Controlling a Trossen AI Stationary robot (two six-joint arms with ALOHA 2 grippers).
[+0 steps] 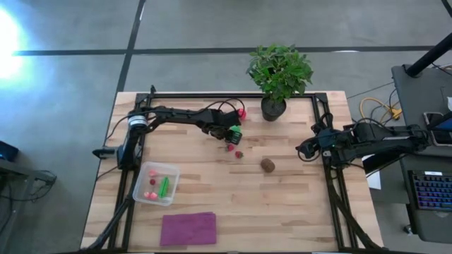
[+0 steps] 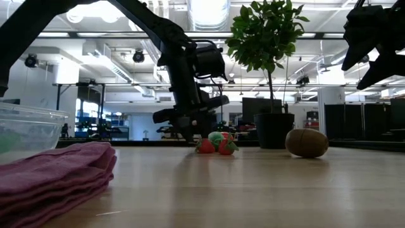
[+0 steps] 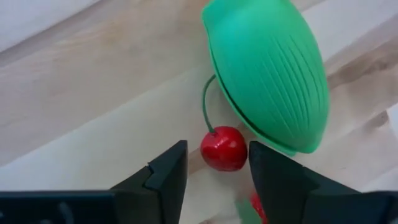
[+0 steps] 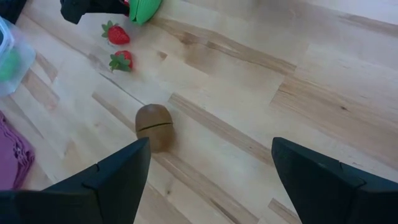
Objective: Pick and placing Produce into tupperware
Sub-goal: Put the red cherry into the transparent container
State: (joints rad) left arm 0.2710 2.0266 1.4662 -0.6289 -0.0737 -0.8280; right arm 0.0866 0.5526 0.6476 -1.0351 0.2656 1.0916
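The left tool (image 3: 216,171) is being held apart around the red cherry (image 3: 224,148), the green oval piece (image 3: 268,71) touching just beyond. Closure is best centred on the ball, avoiding the stem. The right tool (image 4: 208,180) is being kept apart, waiting above the counter (image 4: 323,87).

Red cherry (image 3: 224,148), ribbed green fruit (image 3: 268,71)
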